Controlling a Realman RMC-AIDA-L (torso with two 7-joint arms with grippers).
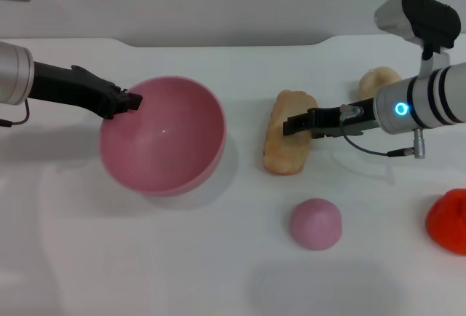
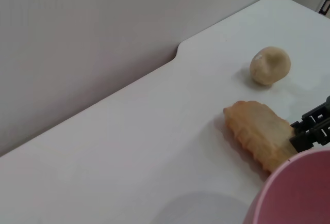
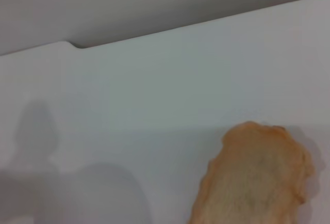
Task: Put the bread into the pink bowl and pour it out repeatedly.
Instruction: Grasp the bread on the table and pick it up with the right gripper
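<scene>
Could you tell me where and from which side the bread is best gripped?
Probably across its narrow middle, coming from the robot's right, where the right gripper already is. The bread lies flat on the table with its length running away from the robot, and the pink bowl stands on its left.

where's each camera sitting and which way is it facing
Head view: above the white table, looking down; both arms show, left hand at the pink bowl rim, right hand over the bread.
Left wrist view: beside the bowl's rim, facing across the table; the right hand shows.
Right wrist view: low over the bread, facing the table's far edge; no body shows.
All views share the bread.
</scene>
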